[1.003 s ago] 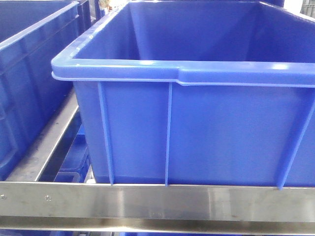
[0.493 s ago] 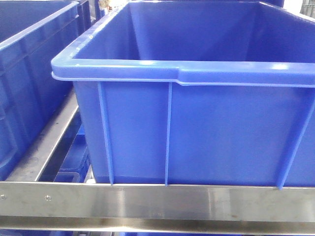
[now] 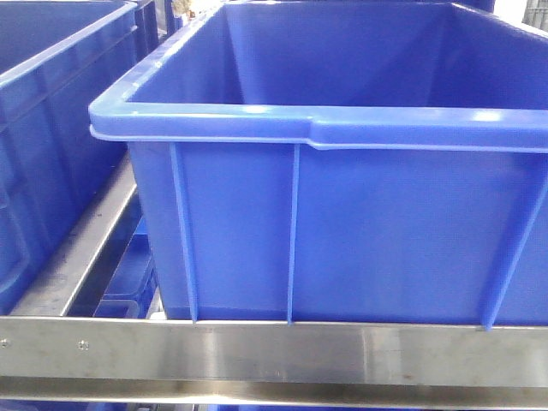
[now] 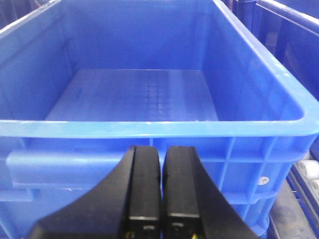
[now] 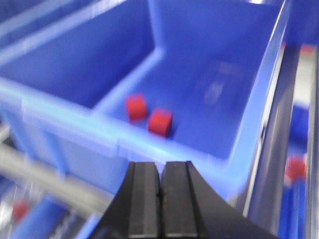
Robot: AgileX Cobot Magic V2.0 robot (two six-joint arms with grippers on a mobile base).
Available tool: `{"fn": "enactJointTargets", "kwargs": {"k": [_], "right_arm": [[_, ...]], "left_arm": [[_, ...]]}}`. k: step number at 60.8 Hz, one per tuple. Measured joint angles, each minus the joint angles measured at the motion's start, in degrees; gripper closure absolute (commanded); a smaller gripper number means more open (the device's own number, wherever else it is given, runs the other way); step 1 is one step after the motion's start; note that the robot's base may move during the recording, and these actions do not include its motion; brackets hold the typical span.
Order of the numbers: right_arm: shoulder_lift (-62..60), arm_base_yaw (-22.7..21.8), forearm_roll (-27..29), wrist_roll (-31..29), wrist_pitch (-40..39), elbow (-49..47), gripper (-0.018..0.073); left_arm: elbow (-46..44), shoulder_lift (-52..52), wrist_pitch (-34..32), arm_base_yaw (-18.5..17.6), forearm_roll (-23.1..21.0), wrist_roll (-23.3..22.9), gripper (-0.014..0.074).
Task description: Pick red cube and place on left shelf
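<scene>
Two red cubes lie side by side on the floor of a blue crate [image 5: 239, 144] in the blurred right wrist view, one further back [image 5: 135, 106] and one nearer [image 5: 160, 122]. My right gripper [image 5: 160, 167] is shut and empty, hovering just outside the crate's near rim, short of the cubes. In the left wrist view my left gripper [image 4: 162, 152] is shut with nothing in it, in front of the near wall of an empty blue crate [image 4: 134, 94]. The left shelf's steel front rail [image 3: 257, 351] with small screws runs under a large blue crate [image 3: 360, 231] in the front view.
A second blue crate [image 3: 43, 137] stands at the left on the rack, with a steel side rail [image 3: 81, 248] between the two. A steel upright [image 5: 271, 154] borders the cubes' crate on the right. Small red items [image 5: 296, 167] show on a lower level.
</scene>
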Motion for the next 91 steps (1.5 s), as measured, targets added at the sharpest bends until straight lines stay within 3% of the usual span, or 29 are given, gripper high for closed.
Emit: {"fn": "enactJointTargets", "kwargs": {"k": [14,24,31,40,53,91], "right_arm": [[0.0,-9.5,5.1,0.0,-18.4,7.9,0.0518],[0.0,-17.0,6.9,0.0,-23.2,13.2,0.0518],[-0.2,-19.7,7.1,0.0,-24.2,16.1,0.0518],[-0.7,-20.2,6.6,0.0,-29.1,21.6,0.0518],[-0.7,-20.2,2.2,0.0,-30.2,22.5,0.0518],[-0.7,-20.2,1.9,1.6,-33.1,22.5,0.0518]], "left_arm": [[0.0,0.0,0.0,0.0,0.0,0.0,0.0495],[0.0,0.0,0.0,0.0,0.0,0.0,0.0495],[0.0,0.0,0.0,0.0,0.0,0.0,0.0495],[0.0,0.0,0.0,0.0,0.0,0.0,0.0495],[0.0,0.0,0.0,0.0,0.0,0.0,0.0495],[0.0,0.0,0.0,0.0,0.0,0.0,0.0495]]}}
